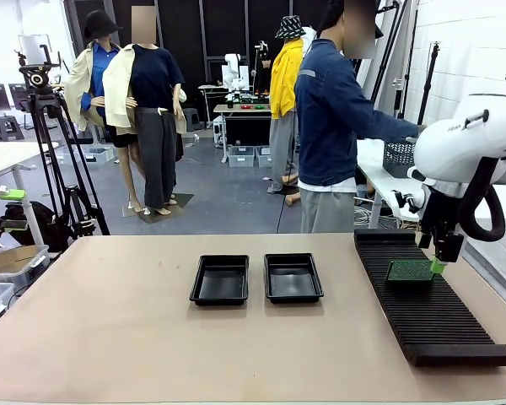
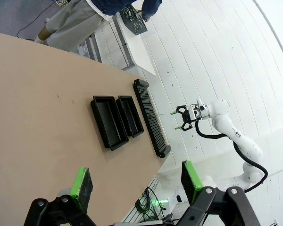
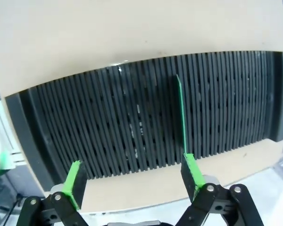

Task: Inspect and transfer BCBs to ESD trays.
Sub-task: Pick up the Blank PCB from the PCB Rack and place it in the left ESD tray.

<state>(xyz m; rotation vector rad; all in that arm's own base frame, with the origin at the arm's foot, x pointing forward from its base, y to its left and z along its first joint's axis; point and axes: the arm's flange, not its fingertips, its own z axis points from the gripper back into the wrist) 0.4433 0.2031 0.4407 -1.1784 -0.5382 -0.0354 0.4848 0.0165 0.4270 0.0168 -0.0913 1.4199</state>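
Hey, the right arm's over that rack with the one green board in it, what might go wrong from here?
The board stands on edge in the rack, and one pad of the open right gripper sits nearly in line with it, not astride; coming down could strike its top edge. Gripped off-centre, the thin board might tilt and bind in its slot.

Two shallow black ESD trays (image 1: 220, 281) (image 1: 293, 278) sit side by side mid-tabletop (image 1: 110, 321); one green BCB (image 1: 409, 270) stands on edge in the slotted rack (image 1: 430, 316).
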